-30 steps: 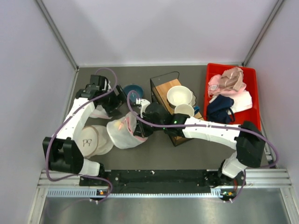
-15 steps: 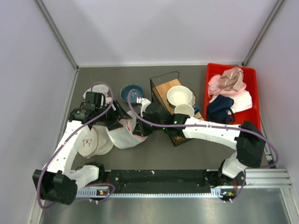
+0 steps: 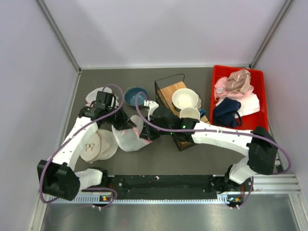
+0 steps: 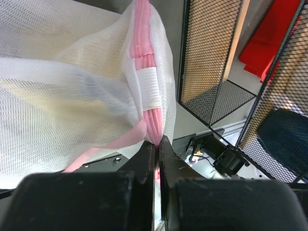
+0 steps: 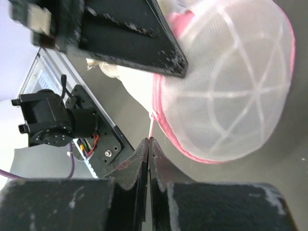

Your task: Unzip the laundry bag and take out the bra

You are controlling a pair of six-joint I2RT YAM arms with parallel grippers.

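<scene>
rounded white translucent mesh laundry bag point(image 3: 129, 139) with pink zipper trim point(image 4: 144, 53) sits left of table centre, between the two arms; zipper looks closed over the stretch in view; bra not plainly visible; a pale yellow patch point(image 4: 62, 103) behind the mesh is probably it, so not out yet

left gripper point(image 4: 155, 144): jaws pressed together, pinching the pink zipper trim at the seam edge; the trim runs straight away from the jaws, up over the bag's ridge

right gripper point(image 5: 148, 142): jaws pressed together on a thin pink pull strand point(image 5: 151, 126) hanging from the trim on the bag's right side; dome of the bag bulges away from it

key relation: both arms touch the bag, left on the trim near its middle, right at its right edge; the zipper line lies between them; my read: left anchors, right draws the pull along the trim away from left; risk is the whole bag dragging instead of the zip running

around it: flat round white bag with a small dark mark point(image 3: 94, 146) touching the laundry bag's left side; dark blue bowl point(image 3: 135, 95) just beyond

containers: black wire mesh basket point(image 4: 211, 67) right of the bag holds a wooden board point(image 3: 169, 94), cream bowl point(image 3: 186, 98), white cup point(image 3: 189, 113); red plastic tray point(image 3: 215, 77) far right holds pink and beige garments point(image 3: 238, 82) plus navy cloth point(image 3: 226, 109)
</scene>
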